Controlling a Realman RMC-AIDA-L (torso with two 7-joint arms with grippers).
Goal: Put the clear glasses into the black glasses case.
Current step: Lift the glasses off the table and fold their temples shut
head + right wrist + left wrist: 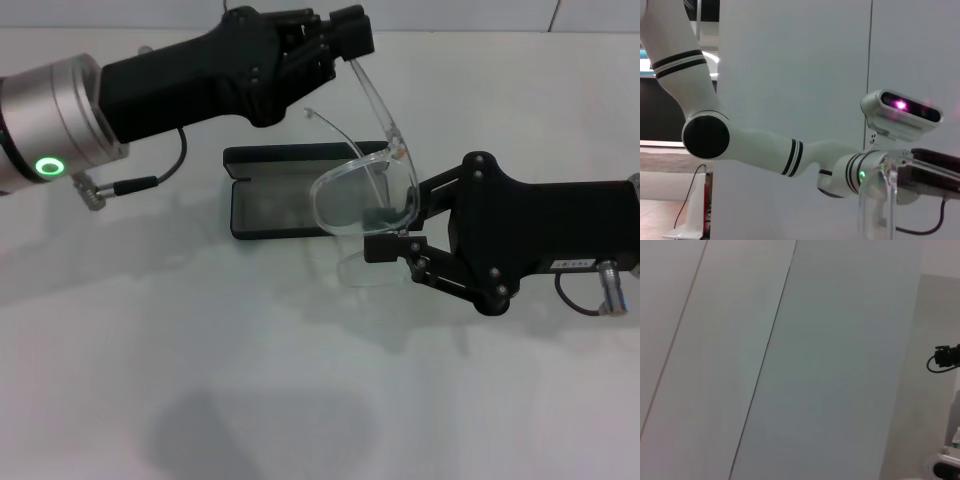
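Clear glasses [360,195] are held up in the air over the right end of the black glasses case [275,205], between both tools. Not in the case yet.

Left tool [345,40]: comes in from the upper left, pressed together on the tip of one temple arm, which runs down and to the right toward the lens. Right tool [395,220]: comes in from the right, fingers [385,250] closed on the frame by the lens; can't tell exactly which part they grip.

Case: lying open and flat on the white worktop [300,400], grey lining up, lid hinged back on the far side. Nothing visible inside apart from what the lens hides.

Right wrist view shows the clear frame close up with the left arm behind it; left wrist view shows mostly wall panels.

Step, my read: folding the temple arm in while the right tool holds the frame still. The second temple arm sticks out toward the back, so the glasses look unfolded.

Next move calls for: finish folding the arms, turn the frame lengthwise to the tray, shift left to centre, lower and only then release. Risk: frame catches the case rim.
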